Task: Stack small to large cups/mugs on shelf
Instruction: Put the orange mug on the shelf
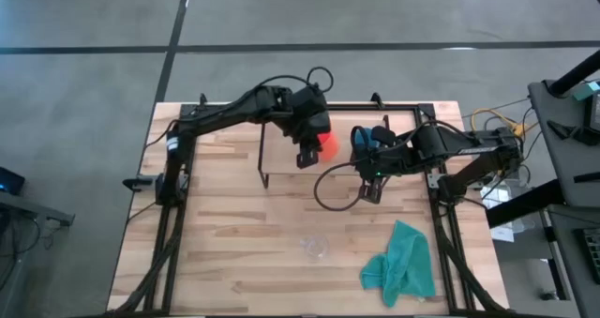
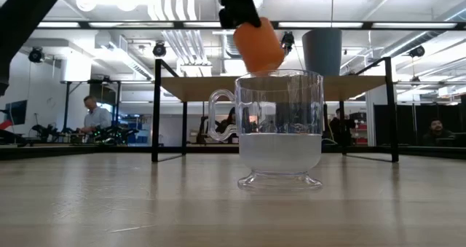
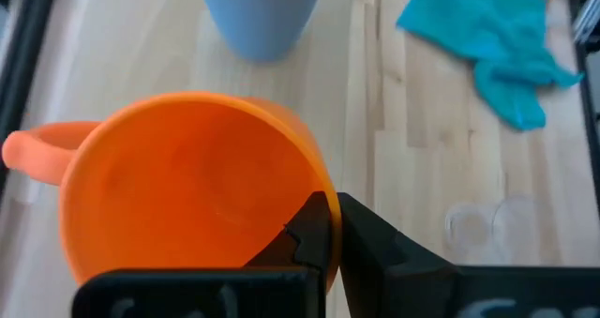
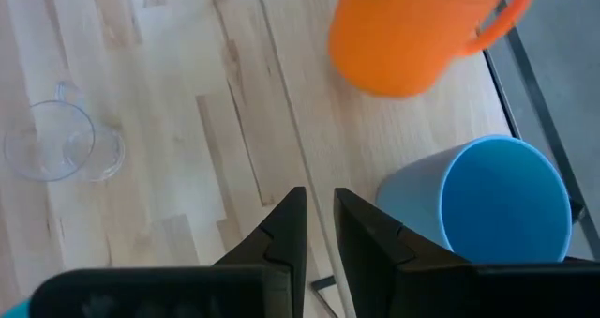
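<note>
My left gripper is shut on the orange cup and holds it in the air over the shelf. The orange cup also shows in the low view and the left wrist view. The blue cup stands upright on the shelf board, mouth up, just beside and below the orange one. The clear cup stands upright on the table nearer the front. My right gripper is slightly open and empty, over the table just in front of the shelf, near the blue cup. My left gripper holds the orange cup by its rim, on the side away from the handle. One finger is inside the cup and one is outside. The cup hangs lifted clear of the shelf, a little tilted, its mouth toward the gripper.
A teal cloth lies crumpled at the table's front right. The shelf's thin black legs stand on the table, and a black frame runs along the table's sides. People show in the room beyond.
</note>
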`<action>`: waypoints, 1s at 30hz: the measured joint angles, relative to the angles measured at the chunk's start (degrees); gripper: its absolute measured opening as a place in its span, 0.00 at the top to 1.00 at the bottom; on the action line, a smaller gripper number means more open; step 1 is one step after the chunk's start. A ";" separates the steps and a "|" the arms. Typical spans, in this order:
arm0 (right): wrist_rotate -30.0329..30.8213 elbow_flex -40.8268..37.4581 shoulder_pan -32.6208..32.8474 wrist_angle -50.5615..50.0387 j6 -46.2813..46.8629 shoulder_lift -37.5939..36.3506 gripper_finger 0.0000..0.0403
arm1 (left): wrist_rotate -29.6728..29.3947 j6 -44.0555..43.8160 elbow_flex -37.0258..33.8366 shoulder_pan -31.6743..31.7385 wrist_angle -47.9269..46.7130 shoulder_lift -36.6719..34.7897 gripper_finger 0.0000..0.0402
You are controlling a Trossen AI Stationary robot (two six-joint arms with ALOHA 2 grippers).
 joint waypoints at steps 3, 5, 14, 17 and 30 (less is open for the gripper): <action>0.00 0.00 0.00 -0.03 -0.20 -0.02 0.87 | 0.02 0.00 0.00 0.55 -3.13 0.85 1.00; 0.00 0.00 0.00 -0.03 -0.60 -0.04 0.87 | -0.02 0.04 -0.01 0.80 -4.85 1.45 1.00; 0.00 0.00 0.00 -0.01 -0.60 -0.13 0.87 | 0.07 1.70 0.00 0.74 -2.00 2.21 1.00; 0.00 0.00 0.00 0.00 -0.35 -0.13 0.87 | 0.07 1.73 0.00 0.75 -1.86 2.21 0.99; 0.00 0.00 0.00 -0.01 -0.17 -0.13 0.87 | 0.11 1.07 0.02 0.65 0.91 2.19 0.79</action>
